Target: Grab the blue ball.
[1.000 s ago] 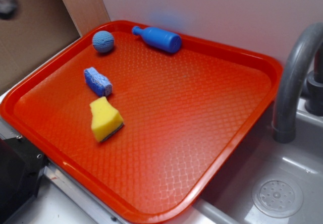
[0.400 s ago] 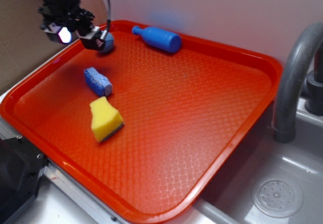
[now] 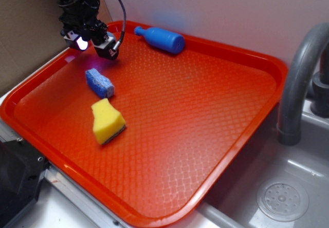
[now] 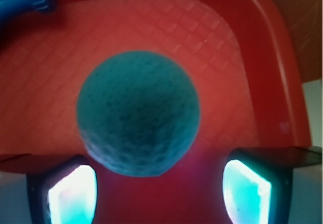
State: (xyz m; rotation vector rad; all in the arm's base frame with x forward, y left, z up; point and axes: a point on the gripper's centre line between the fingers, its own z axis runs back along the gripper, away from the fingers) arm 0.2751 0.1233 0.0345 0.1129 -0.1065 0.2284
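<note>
The gripper (image 3: 96, 47) hangs over the far left corner of the red tray (image 3: 231, 135), its jaws spread apart with nothing between them yet. The blue ball (image 4: 139, 113) lies on the tray floor in that corner, directly under the tool; in the outside view the arm hides most of it. In the wrist view the ball sits between the two fingertips (image 4: 68, 193), a little nearer the left one, with bare tray showing on either side.

To close well, the tool should drop until the fingertips flank the ball's widest part, shift slightly to centre it, then squeeze evenly. A round body pinched off-centre is likely to roll out toward the tray's raised rim.

The ball is dull blue with a rough, dimpled surface, possibly knitted, though the close view is soft. The tray is glossy plastic with an embossed diamond pattern. A smooth blue bottle (image 3: 160, 39) lies along the far edge. A porous blue sponge (image 3: 99, 82) and a yellow sponge (image 3: 107, 121) sit toward the left edge, well apart from the ball.
</note>
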